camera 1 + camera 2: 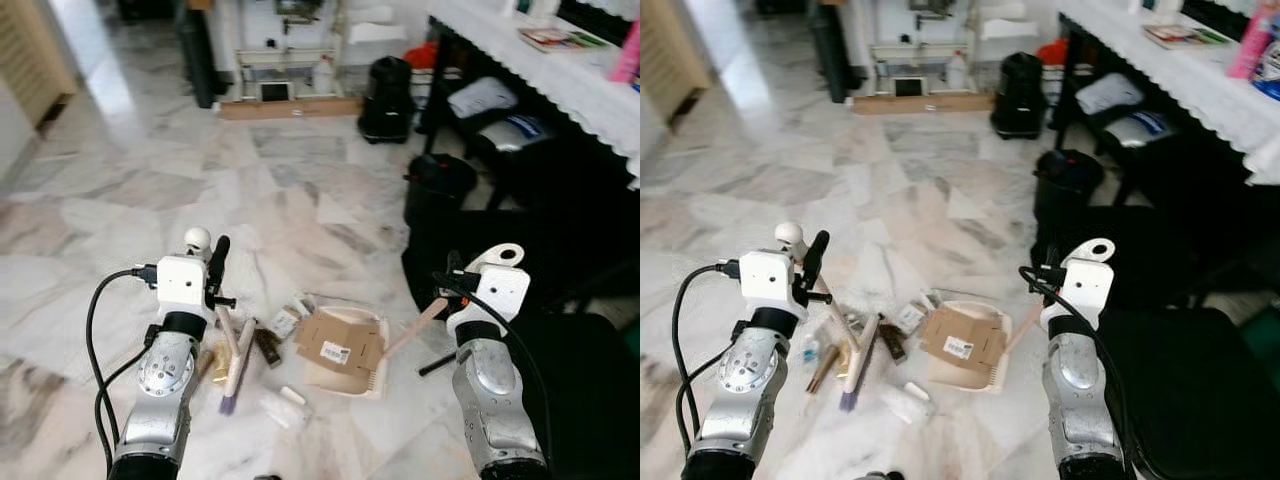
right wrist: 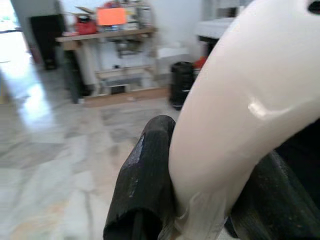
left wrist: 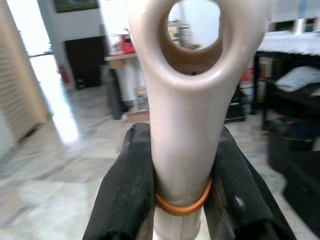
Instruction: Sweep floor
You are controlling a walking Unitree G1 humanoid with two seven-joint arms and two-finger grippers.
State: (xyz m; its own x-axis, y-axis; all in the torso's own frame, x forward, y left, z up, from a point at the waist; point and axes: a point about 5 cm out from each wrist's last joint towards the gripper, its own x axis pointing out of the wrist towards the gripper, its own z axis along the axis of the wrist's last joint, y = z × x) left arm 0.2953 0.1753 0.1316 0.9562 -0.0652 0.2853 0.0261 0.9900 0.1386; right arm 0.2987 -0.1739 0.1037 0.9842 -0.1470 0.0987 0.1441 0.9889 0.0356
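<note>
My left gripper is shut on the cream handle of a hand brush. The brush head rests on the marble floor among the litter. My right gripper is shut on the white handle of a cream dustpan, which lies flat on the floor between my arms. A torn brown cardboard piece lies in the pan. Small wrappers, a dark scrap and a white scrap lie beside the brush. In the wrist views, black fingers clamp each handle on both sides.
A black chair seat is close on my right. Beyond it are a black bag and a table with a white cloth. A black bin, a flat cardboard box and a shelf stand at the far wall.
</note>
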